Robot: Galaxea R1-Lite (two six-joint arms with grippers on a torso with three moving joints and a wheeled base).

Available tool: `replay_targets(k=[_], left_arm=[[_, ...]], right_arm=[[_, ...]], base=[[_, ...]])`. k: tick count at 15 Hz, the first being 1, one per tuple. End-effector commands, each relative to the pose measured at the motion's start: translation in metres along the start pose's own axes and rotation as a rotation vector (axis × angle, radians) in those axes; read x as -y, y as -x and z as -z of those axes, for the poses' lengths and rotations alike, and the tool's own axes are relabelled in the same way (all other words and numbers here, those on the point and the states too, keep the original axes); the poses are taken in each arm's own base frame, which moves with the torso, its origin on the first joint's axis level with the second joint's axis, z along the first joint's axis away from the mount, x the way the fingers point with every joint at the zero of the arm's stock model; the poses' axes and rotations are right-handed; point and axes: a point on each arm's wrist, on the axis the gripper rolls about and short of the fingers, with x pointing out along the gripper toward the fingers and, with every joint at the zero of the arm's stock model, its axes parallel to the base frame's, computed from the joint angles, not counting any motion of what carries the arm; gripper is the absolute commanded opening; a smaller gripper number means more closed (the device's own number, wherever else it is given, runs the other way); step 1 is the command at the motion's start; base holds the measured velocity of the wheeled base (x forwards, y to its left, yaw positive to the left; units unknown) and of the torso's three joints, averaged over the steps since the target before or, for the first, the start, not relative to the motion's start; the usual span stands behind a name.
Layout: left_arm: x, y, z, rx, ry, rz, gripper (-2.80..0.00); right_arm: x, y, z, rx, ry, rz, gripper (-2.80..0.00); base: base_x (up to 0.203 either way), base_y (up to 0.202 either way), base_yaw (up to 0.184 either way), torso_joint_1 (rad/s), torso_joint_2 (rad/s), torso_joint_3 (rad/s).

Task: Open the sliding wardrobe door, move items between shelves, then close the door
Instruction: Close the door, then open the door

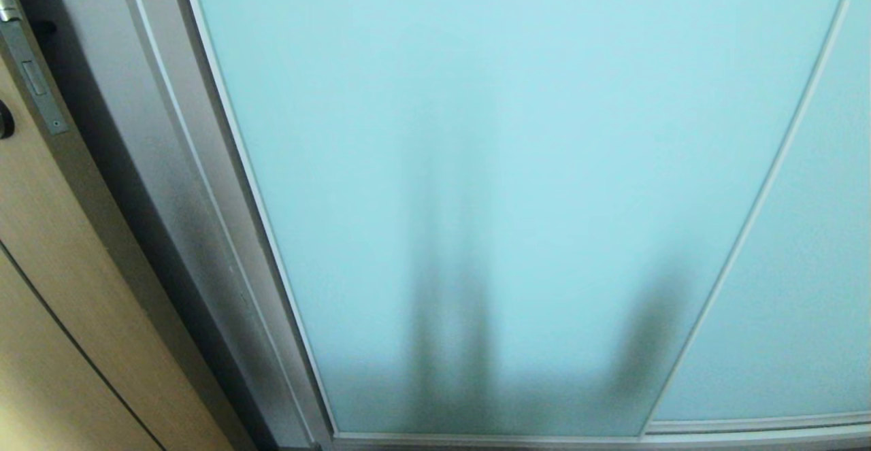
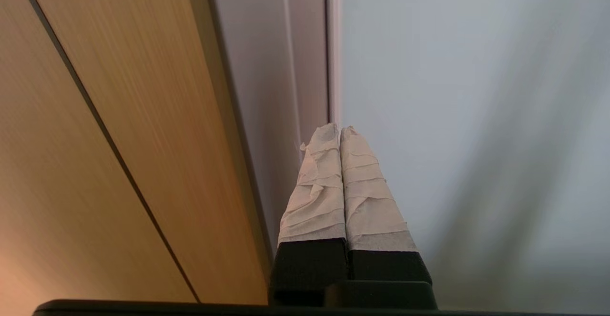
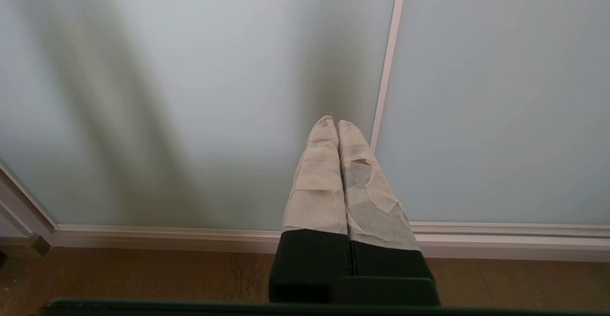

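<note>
A brown wood-grain floor ran along the foot of the wardrobe, meeting a pale silver bottom rail. To the robot's left stood a tan wooden door with a metal latch plate set in its edge, and beside it a grey upright jamb.

The sliding wardrobe door filled most of the head view: a tall, wide panel of frosted pale aqua-blue glass in a slim silver frame, drawn fully across so that nothing behind it showed. Soft dark shadows lay on the lower part of the glass. A thin silver upright separated it from a second frosted panel on the right.

Neither arm appeared in the head view. In the left wrist view, the left claw had its tape-wrapped fingers pressed together, gripping nothing, and it pointed at the left edge of the glass, near the frame. In the right wrist view, the right claw was likewise closed and empty, low above the floor, aimed at the glass just beside the dividing upright.
</note>
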Motion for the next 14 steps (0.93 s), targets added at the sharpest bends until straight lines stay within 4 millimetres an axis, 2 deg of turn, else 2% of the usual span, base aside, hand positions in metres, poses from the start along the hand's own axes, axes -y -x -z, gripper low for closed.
replay_targets(k=[1,4,6,11,13,14], left_arm=[[0.005,0.035,0.022,0.018,-0.006,0.064,-2.80],[0.010,0.054,0.065,-0.060,-0.063,0.142,-2.80],[0.010,0.051,0.082,-0.100,-0.081,0.134,-2.80],[0.009,0.041,0.126,-0.160,-0.088,-0.025,-2.80],[0.010,0.040,0.142,-0.164,-0.092,-0.008,-2.80],[0.011,0.040,0.143,-0.168,-0.076,0.041,-2.80]], right_arm=[[0.000,0.000,0.000,-0.002,0.000,0.001,-2.80],[0.000,0.000,0.000,-0.001,0.000,0.000,-2.80],[0.000,0.000,0.000,-0.002,0.000,0.001,-2.80],[0.000,0.000,0.000,-0.003,0.000,0.000,-2.80],[0.000,0.000,0.000,-0.003,0.000,0.001,-2.80],[0.000,0.000,0.000,-0.001,0.000,0.000,-2.80]], base=[[0.000,0.000,0.000,0.000,0.00,0.000],[0.000,0.000,0.000,0.000,0.00,0.000],[0.000,0.000,0.000,0.000,0.00,0.000],[0.000,0.000,0.000,0.000,0.00,0.000],[0.000,0.000,0.000,0.000,0.00,0.000],[0.000,0.000,0.000,0.000,0.00,0.000]])
